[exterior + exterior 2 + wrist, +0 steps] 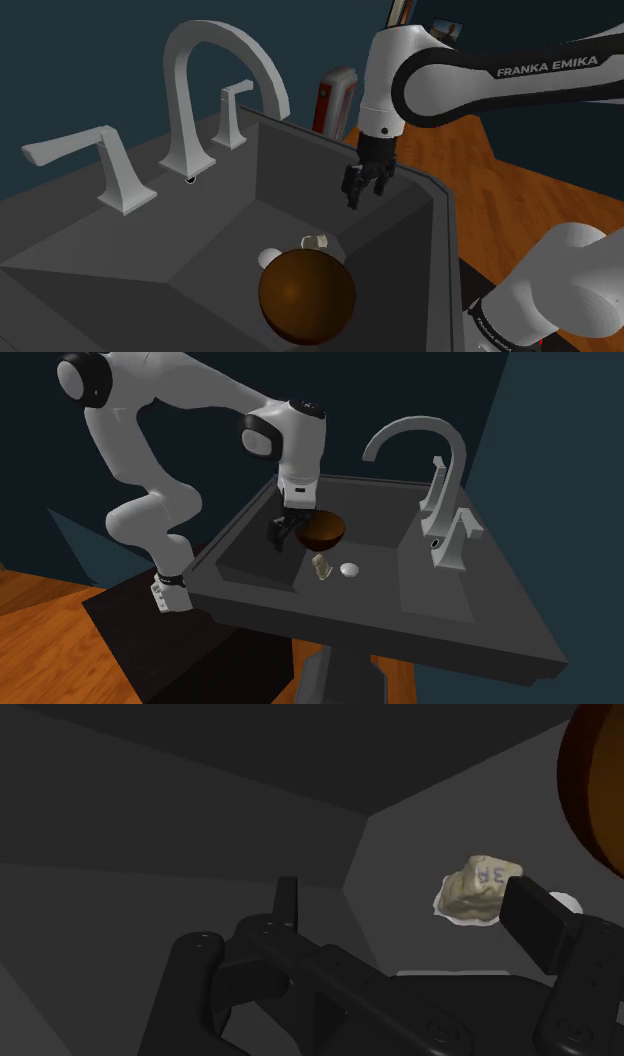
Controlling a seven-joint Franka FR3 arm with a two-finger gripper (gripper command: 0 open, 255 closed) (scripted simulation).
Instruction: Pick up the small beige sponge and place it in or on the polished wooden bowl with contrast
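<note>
A small beige sponge (318, 242) lies on the floor of the dark grey sink (300, 170), just behind a brown wooden bowl (305, 296) that also stands in the basin. In the second exterior view the sponge (321, 566) lies in front of the bowl (320, 530). My black gripper (365, 194) hangs open inside the basin near its side wall, above and apart from both. In the wrist view the sponge (480, 890) sits beyond the gripper (410, 914), close to one fingertip (535, 919), with the bowl's edge (600, 784) past it. Nothing is between the fingers.
A white drain plug (268, 257) sits beside the sponge and bowl. A tall arched faucet (215, 80) with two lever handles stands on the sink's back ledge. A red and white container (336, 98) stands at the sink's far corner. Sloped basin walls surround the gripper.
</note>
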